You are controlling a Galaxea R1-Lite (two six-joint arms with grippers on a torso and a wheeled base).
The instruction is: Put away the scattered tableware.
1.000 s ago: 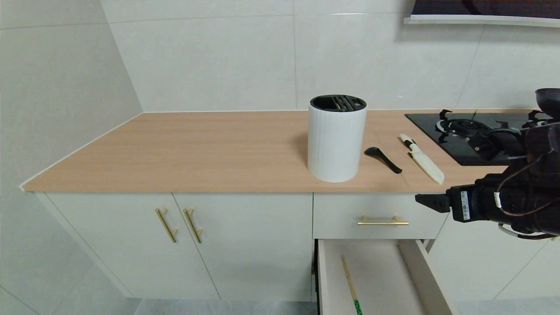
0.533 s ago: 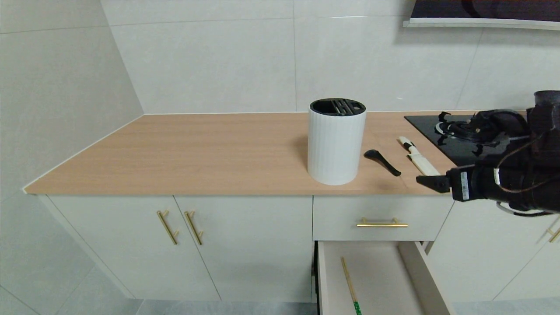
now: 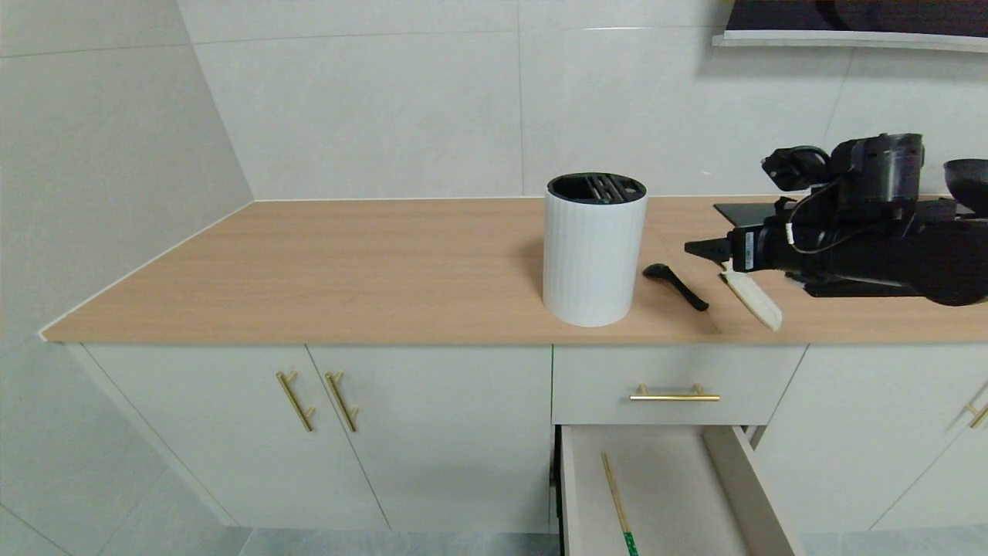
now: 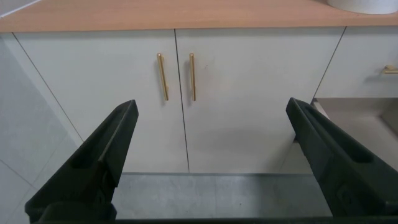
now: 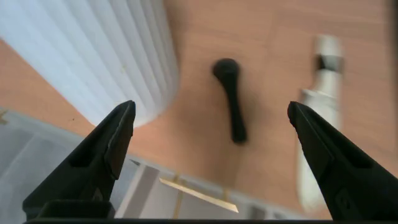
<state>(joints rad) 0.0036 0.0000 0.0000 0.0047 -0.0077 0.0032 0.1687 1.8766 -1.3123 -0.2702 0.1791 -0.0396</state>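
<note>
A black spoon (image 3: pixel 675 283) lies on the wooden counter (image 3: pixel 347 270), just right of a white ribbed holder (image 3: pixel 594 259) with a black slotted top. A white knife (image 3: pixel 750 300) lies to the right of the spoon. My right gripper (image 3: pixel 701 249) hovers above the counter over the knife's handle end, pointing left, open with nothing between its fingers. The right wrist view shows the spoon (image 5: pixel 230 106), the knife (image 5: pixel 320 124) and the holder (image 5: pixel 106 56) below its open gripper (image 5: pixel 211 162). My left gripper (image 4: pixel 211 168) is open, low before the cabinet doors (image 4: pixel 186 93).
Below the counter a drawer (image 3: pixel 656 486) stands pulled out, with chopsticks (image 3: pixel 617 502) lying inside. A shut drawer with a gold handle (image 3: pixel 674 396) sits above it. A black gas hob (image 3: pixel 741 212) lies at the counter's right, behind my right arm.
My right arm has risen from in front of the drawers to above the counter and moved left, now over the knife's handle end. The tableware has not moved.
</note>
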